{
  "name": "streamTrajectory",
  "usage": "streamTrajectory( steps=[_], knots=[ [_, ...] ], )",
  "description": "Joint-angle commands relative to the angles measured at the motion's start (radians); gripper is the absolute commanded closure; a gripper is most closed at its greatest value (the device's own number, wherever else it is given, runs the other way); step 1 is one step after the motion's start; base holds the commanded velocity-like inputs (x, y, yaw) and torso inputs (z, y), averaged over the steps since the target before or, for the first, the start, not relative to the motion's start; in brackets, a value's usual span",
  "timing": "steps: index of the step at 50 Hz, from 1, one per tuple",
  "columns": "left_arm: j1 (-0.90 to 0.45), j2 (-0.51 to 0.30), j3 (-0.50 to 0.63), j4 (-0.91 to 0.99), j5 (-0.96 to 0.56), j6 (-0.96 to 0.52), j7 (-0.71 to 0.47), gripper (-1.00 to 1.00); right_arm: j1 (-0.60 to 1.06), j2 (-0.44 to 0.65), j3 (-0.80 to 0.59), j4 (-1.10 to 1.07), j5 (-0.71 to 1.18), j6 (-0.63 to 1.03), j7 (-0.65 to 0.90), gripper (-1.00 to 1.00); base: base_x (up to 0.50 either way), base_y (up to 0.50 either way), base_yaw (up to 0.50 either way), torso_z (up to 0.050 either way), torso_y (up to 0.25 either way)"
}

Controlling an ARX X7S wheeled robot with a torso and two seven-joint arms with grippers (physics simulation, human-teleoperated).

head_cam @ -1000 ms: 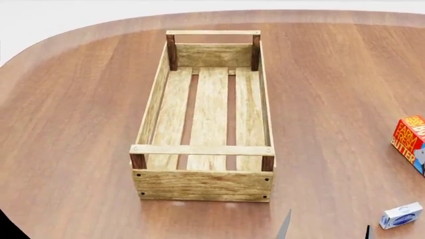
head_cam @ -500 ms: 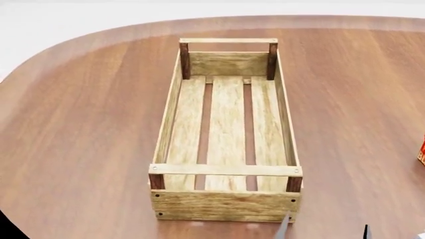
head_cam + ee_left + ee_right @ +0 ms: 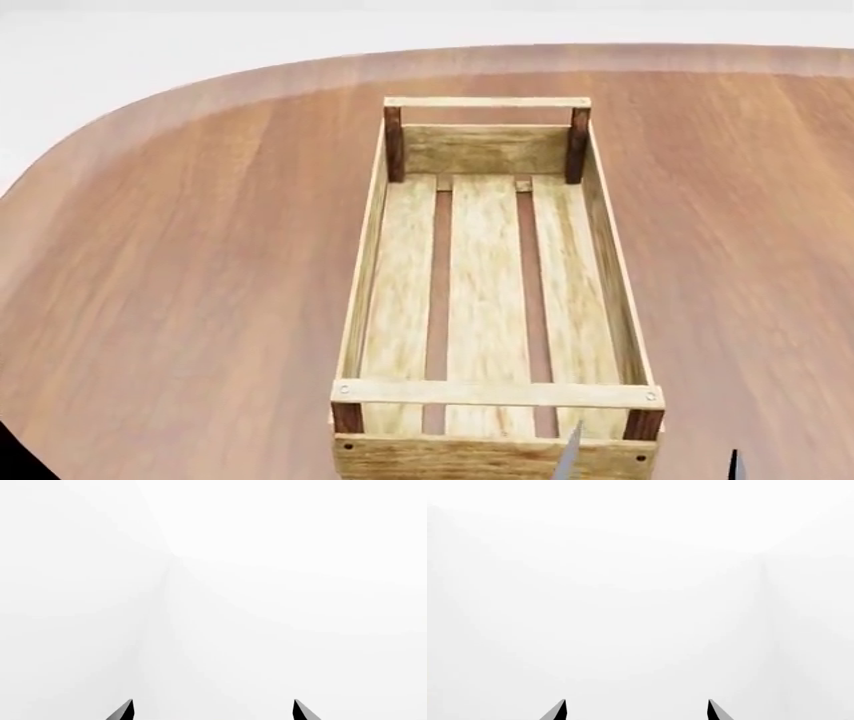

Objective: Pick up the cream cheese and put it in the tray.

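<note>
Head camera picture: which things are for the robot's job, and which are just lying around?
For the job:
- the tray, nothing inside it
- the right hand, only its tips showing
- the cream cheese is not in view

Just there:
- the table under the tray
- nothing else shows

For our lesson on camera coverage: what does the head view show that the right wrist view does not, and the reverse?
Only the head view shows the tray, with nothing in it, on the wooden table. The right wrist view adds nothing of its own: just a blank white background. Both show the right gripper, its fingertips apart and holding nothing. The cream cheese appears in neither view.
</note>
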Motion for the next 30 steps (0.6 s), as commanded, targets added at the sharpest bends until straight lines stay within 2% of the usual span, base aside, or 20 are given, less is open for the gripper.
streamTrajectory(
  steps=[1, 30],
  knots=[
    [-0.001, 0.002, 0.001, -0.004, 0.004, 0.001, 0.001, -1.0, 0.003, 0.005, -0.008, 0.003, 0.018, 0.003, -0.002, -1.0, 0.2, 0.0, 0.0, 0.0, 0.0],
    [0.001, -0.001, 0.002, 0.0, 0.007, 0.002, -0.005, -1.0, 0.004, 0.016, -0.024, -0.005, 0.033, 0.013, 0.0, -1.0, 0.25, 0.0, 0.0, 0.0, 0.0]
  ],
)
